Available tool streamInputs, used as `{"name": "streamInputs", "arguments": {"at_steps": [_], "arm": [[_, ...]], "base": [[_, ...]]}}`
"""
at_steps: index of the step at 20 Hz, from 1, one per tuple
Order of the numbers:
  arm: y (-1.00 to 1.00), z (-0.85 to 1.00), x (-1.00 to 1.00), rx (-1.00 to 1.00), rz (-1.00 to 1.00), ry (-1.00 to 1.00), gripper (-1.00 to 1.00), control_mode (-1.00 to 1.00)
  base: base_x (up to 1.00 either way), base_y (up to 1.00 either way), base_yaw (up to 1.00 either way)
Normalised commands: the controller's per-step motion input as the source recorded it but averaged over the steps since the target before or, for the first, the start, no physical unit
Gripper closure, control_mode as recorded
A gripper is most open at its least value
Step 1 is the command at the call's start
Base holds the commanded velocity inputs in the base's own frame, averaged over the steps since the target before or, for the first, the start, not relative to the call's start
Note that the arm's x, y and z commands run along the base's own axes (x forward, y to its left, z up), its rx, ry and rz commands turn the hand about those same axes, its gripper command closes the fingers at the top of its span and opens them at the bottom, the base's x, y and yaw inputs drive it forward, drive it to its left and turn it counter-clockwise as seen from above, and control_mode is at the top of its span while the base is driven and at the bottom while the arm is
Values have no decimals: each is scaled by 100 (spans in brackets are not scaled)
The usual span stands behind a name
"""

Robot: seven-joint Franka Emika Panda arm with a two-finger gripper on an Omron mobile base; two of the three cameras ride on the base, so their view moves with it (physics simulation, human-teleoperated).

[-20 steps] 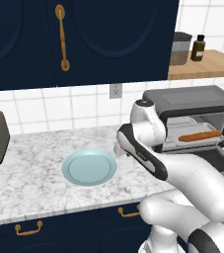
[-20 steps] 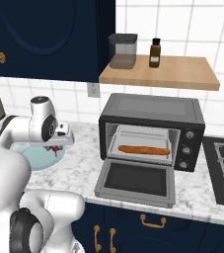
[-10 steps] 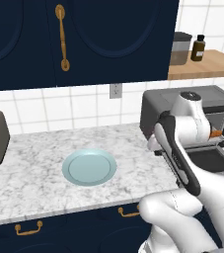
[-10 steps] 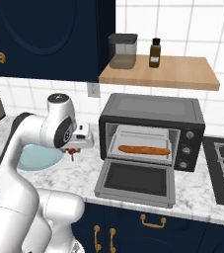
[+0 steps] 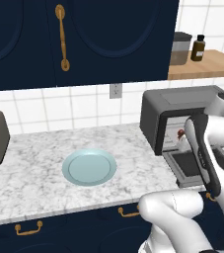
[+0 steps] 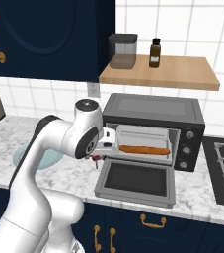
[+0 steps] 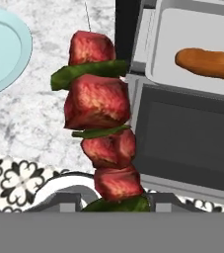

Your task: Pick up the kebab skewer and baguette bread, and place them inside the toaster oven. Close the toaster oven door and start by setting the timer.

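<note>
The pincer (image 7: pixel 114 200) grips the kebab skewer (image 7: pixel 101 118) beside the open toaster oven door (image 6: pixel 137 182). The baguette bread (image 6: pixel 144 149) lies inside the toaster oven (image 6: pixel 153 129). Remaining: insert skewer, close door, set timer.

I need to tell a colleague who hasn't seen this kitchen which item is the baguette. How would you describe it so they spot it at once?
Find the dark grey toaster oven on the marble counter, its door folded down flat. Inside, on the light tray, lies the baguette: a long, slim orange-brown loaf. Unlike the kebab skewer in the gripper, it is smooth and one colour, with no red meat chunks or green pieces.
</note>
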Motion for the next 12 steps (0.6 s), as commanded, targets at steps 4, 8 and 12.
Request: {"name": "streamInputs", "arguments": {"at_steps": [4,8,12], "arm": [[-63,0,10,0,0,0,100,-100],[-8,0,49,0,0,0,100,-100],[0,-1,30,0,0,0,100,-100]], "base": [[0,0,0],[0,0,0],[0,0,0]]}}
